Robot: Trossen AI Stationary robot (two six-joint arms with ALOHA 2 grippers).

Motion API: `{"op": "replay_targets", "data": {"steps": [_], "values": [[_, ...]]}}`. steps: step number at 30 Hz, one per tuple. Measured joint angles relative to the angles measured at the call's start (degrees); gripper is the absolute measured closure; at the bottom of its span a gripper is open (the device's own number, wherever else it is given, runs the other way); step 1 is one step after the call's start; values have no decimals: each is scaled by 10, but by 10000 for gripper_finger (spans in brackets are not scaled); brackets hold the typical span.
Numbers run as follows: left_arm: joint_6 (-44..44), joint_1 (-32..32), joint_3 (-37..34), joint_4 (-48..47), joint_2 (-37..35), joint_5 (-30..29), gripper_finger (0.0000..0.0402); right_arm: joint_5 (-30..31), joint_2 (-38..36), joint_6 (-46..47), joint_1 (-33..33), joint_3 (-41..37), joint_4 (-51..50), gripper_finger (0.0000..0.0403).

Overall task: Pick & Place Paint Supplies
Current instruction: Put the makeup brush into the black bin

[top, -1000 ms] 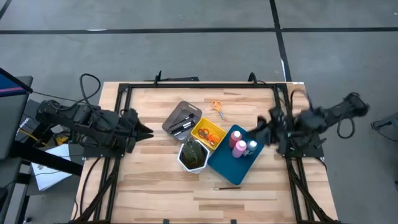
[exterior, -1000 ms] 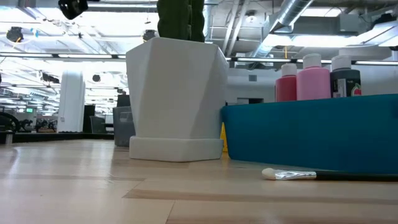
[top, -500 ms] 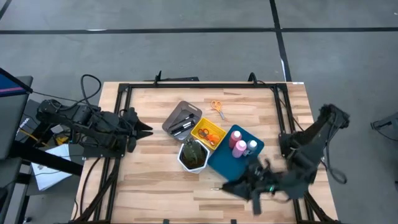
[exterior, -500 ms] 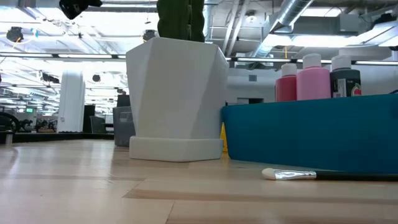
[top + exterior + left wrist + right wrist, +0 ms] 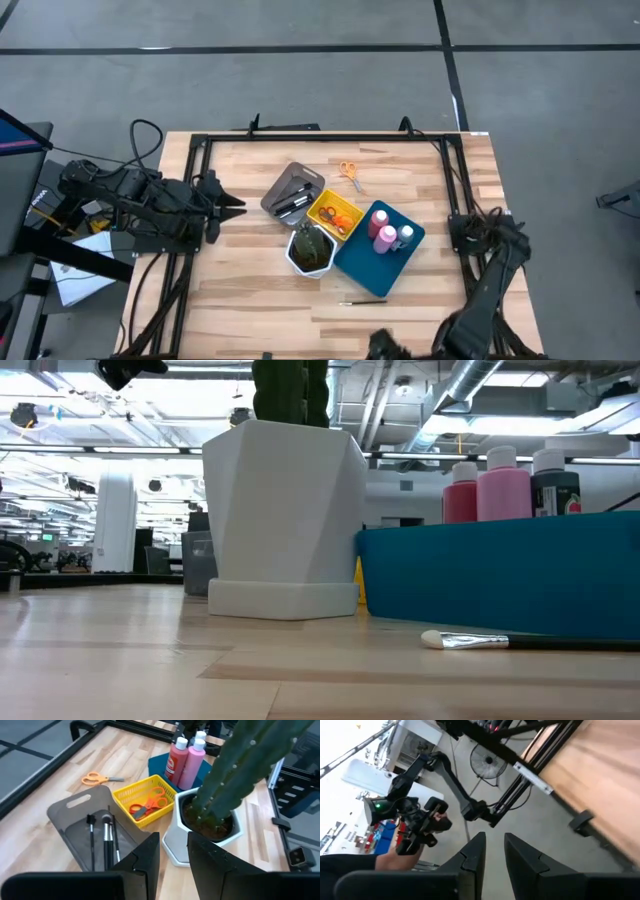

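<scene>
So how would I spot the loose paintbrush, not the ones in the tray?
Find the deep blue rectangular tray holding bottles, right of the white hexagonal cactus pot. Just in front of its near edge, a thin dark-handled paintbrush lies alone on the bare wooden tabletop, the only brush outside a tray.

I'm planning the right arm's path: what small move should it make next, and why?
Probably swing the right gripper up over the table and toward the loose brush. That gripper hangs beyond the table's near edge, its camera looking off the table, with nothing between its fingers. The brush lies on bare wood near that edge, beside the blue tray.
</scene>
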Motion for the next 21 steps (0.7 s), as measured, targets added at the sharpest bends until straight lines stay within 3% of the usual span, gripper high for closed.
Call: {"op": "replay_targets", "data": {"steps": [9, 11, 21], "values": [[-1, 0, 0, 0, 0, 10, 308, 4, 130, 10, 0, 168, 2, 336], [0, 0, 0, 0, 0, 10, 308, 15, 140, 21, 5, 157, 41, 336], [21, 0, 0, -23, -1, 10, 308, 189, 186, 203, 59, 157, -6, 336]]}}
